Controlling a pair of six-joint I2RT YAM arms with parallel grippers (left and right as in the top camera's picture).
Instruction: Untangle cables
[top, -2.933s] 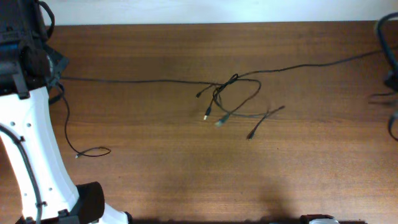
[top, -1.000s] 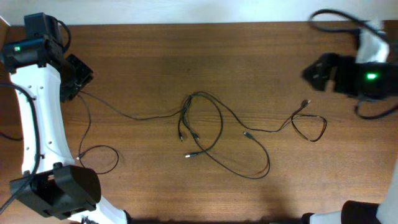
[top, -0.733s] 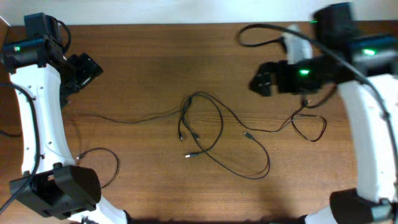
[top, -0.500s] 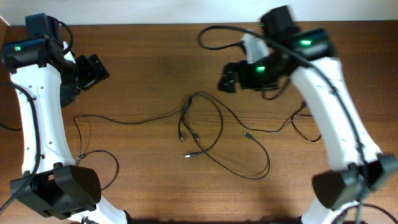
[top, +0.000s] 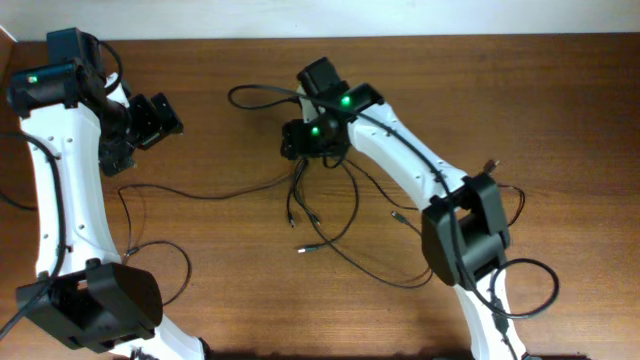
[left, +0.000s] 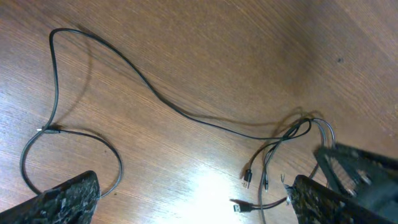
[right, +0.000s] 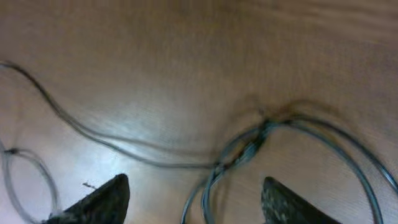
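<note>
The cables (top: 357, 205) are lying across the middle of the wooden table (top: 520, 90). Their strands are crossing at a small knot (top: 298, 176) in the centre of the overhead frame. Loose loops are spreading to the lower right, and one long strand (top: 210, 196) is running off to the left.

The right gripper (top: 300, 140) is hanging just above that knot. Its jaws are standing apart and gripping nothing. In the right wrist view the knot (right: 258, 138) is sitting above the gap and toward the right-hand finger (right: 286, 202), not midway. The arm is probably lining up a pinch, so it should centre the crossing between the fingers first. It should also take one strand beside the knot, not the whole bunch, since clamping everything would likely tighten it.

The left gripper (top: 152, 118) is in the upper left of the overhead frame, spread fully and empty, well apart from the knot. Its camera is showing the small loop (left: 87, 135) on the left and the plug ends (left: 247, 180) on the lower right. It would do well to pin the long strand as an anchor. Then a slow pull to the right would be opening the crossing and not dragging the whole bundle.
</note>
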